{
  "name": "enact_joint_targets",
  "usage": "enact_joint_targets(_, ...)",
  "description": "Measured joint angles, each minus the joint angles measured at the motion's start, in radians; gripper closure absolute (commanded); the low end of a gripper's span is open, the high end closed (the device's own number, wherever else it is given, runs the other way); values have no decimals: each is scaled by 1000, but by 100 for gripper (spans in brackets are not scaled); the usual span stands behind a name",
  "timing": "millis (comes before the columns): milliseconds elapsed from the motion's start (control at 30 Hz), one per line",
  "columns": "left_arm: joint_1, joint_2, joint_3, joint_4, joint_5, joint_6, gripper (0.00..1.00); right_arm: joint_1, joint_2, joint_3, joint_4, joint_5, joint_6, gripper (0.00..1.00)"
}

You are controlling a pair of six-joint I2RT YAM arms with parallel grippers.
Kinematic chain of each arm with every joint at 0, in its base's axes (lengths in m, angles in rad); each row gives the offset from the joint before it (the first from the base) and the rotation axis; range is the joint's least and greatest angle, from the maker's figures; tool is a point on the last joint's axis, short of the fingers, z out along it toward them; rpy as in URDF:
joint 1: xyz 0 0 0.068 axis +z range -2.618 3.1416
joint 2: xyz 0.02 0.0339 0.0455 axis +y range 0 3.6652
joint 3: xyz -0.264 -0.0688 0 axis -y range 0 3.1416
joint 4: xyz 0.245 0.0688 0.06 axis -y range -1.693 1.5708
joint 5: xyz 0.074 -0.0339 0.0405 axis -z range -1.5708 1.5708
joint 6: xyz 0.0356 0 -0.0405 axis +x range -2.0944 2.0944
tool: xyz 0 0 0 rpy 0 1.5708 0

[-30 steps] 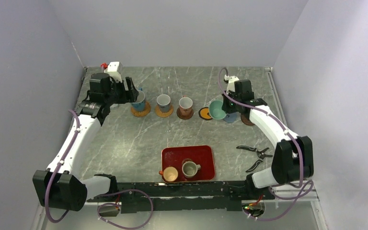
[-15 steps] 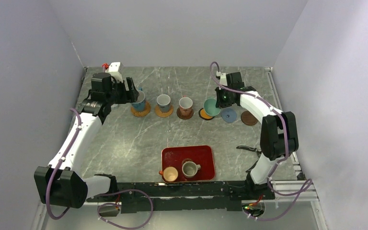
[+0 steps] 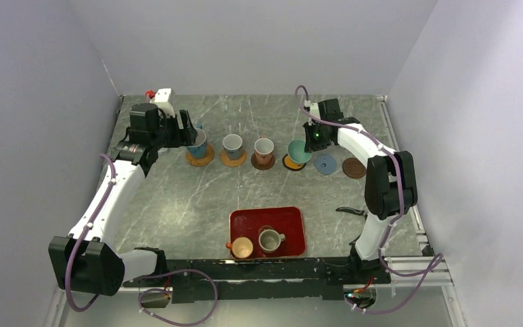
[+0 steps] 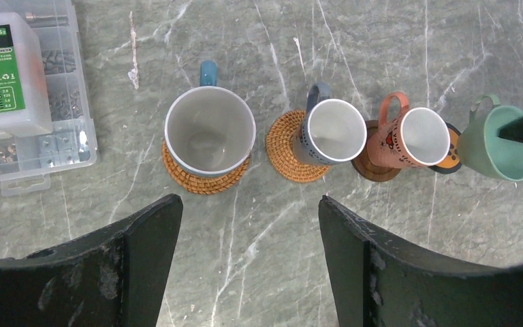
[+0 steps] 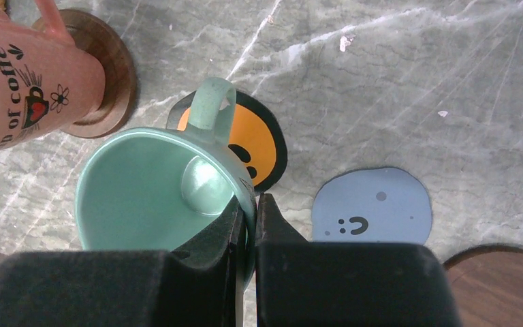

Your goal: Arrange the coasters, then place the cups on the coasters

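Observation:
My right gripper (image 5: 250, 211) is shut on the rim of the teal cup (image 5: 150, 191), which hangs tilted over the black coaster with the orange face (image 5: 262, 146). To its right lie the blue-grey coaster (image 5: 374, 204) and a dark brown coaster (image 5: 500, 283), both bare. Three cups stand on coasters in a row: the large white cup (image 4: 210, 129) on a tan coaster (image 4: 204, 180), a white cup (image 4: 332, 131) on a tan one (image 4: 282, 146), and a pink-sided cup (image 4: 419, 136) on a brown one (image 4: 374, 170). My left gripper (image 4: 248, 204) is open high up near the large white cup.
A red tray (image 3: 286, 221) near the front edge holds an orange cup (image 3: 242, 247) and a grey-olive cup (image 3: 270, 240). A clear plastic parts box (image 4: 27, 102) sits left of the row. Black pliers (image 3: 349, 211) lie partly behind the right arm.
My right gripper carried the teal cup leftward, from beside the blue-grey coaster to over the black and orange one. The left arm has stayed put.

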Motion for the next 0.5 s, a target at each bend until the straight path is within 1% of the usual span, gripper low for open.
enact_joint_targets(500, -15, 0, 0, 0, -2, 0, 21, 0, 57, 0, 6, -2, 15, 100)
